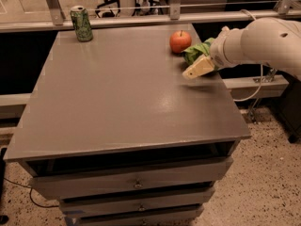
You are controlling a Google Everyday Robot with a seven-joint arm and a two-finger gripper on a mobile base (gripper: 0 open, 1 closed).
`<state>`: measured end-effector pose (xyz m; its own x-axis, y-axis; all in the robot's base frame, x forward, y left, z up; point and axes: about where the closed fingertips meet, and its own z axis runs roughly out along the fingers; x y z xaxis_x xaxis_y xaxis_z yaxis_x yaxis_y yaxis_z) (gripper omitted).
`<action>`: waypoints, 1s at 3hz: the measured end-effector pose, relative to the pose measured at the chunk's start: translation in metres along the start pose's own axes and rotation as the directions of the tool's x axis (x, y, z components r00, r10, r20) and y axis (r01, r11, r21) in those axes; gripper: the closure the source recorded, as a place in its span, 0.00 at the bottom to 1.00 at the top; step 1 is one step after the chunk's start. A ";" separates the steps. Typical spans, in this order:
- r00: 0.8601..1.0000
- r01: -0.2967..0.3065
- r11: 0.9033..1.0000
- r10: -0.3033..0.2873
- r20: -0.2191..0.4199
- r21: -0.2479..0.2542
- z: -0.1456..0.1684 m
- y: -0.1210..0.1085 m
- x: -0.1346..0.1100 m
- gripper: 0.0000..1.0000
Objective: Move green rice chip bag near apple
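Observation:
The apple (180, 41) is small, round and red-orange and stands near the table's far right edge. The green rice chip bag (196, 51) lies just right of the apple, close to it or touching it. Its right side is hidden behind my arm. My gripper (198, 68) is at the end of the white arm that comes in from the right. It sits just in front of the bag, low over the table top. It is open and no longer has hold of the bag.
A green drink can (81, 24) stands upright at the far left corner of the grey table (122, 102). Drawers are under the table's front edge. A rail and windows run behind the table. Speckled floor lies to the right.

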<state>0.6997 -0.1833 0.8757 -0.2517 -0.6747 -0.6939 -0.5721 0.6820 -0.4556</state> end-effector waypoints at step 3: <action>0.990 -0.046 0.997 0.055 0.127 -0.069 -0.039 0.005 -0.003 0.00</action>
<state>0.6668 -0.1883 0.8976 -0.1812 -0.5949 -0.7831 -0.6124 0.6913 -0.3834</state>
